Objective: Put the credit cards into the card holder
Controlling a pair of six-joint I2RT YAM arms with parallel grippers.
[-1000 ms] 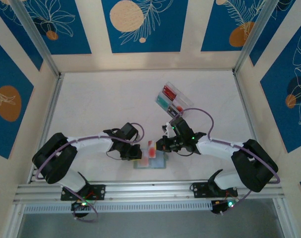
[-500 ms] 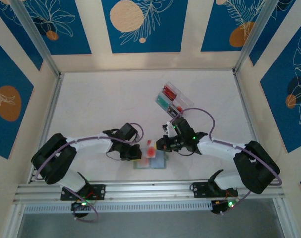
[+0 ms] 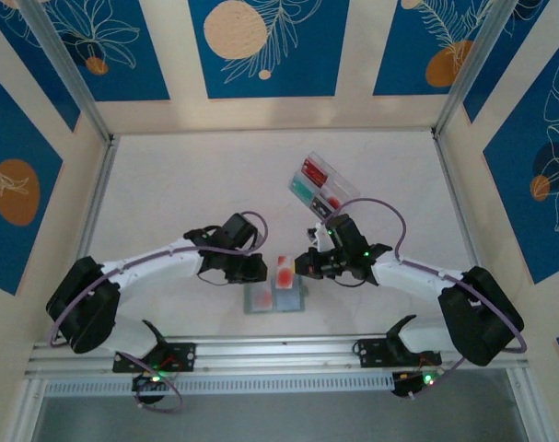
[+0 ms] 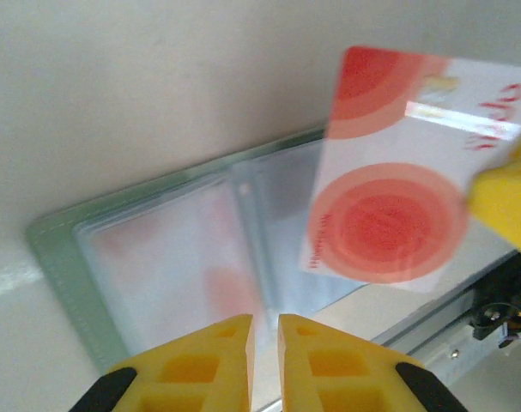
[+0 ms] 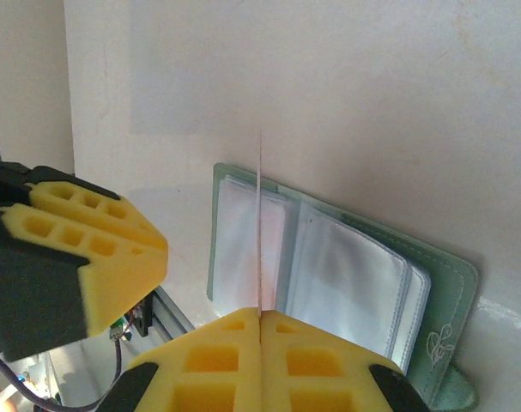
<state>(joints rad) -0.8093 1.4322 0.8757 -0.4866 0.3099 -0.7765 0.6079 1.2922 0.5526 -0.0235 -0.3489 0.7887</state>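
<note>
- White table (image 3: 187, 184), blue leaf-patterned walls (image 3: 288, 64); open card holder (image 3: 275, 300) at low centre.
- Right gripper (image 3: 302, 267) pinches a red-white credit card (image 3: 284, 273) over it.
- Left gripper (image 3: 253, 269) nearly closed, empty.

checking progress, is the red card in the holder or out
Out. The right gripper pinches the red card edge-on above the open holder; the left wrist view shows its whole face clear of the sleeves.

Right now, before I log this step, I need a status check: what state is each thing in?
card holder: open, lying flat.
red-and-white card: held at one edge, over the holder, not yet in.
right gripper: shut on the card.
left gripper: nearly shut, holding nothing.
clear box: red and teal cards inside.
</note>
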